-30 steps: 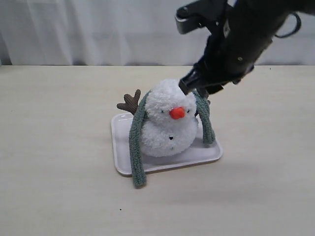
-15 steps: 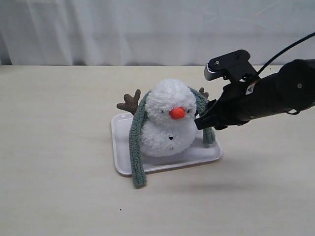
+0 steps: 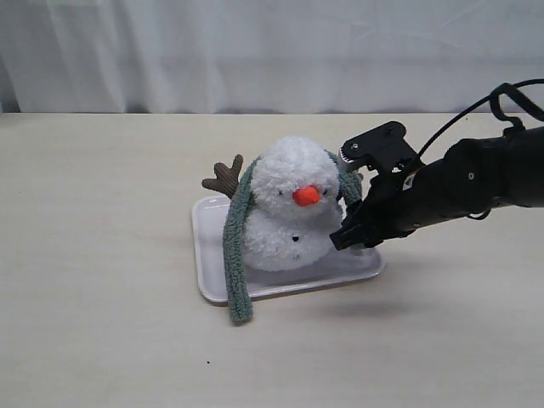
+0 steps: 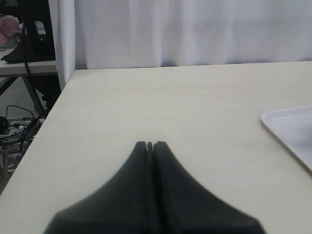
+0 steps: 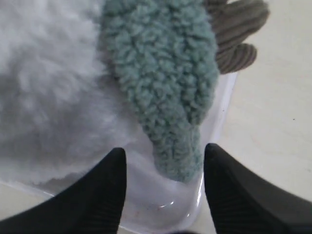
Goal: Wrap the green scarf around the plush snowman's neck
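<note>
Your right hand (image 5: 163, 151), spread apart, seems to straddle the scarf (image 5: 161, 83) end right of centre: close, then cross the snowman (image 3: 280, 225).

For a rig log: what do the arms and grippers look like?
The right arm is bulky matte black, with a black camera box on its wrist and thin black cables looping behind. Its fingers are black, tapered and finely ribbed. The left gripper is smooth black, tapering to narrow tips.
</note>
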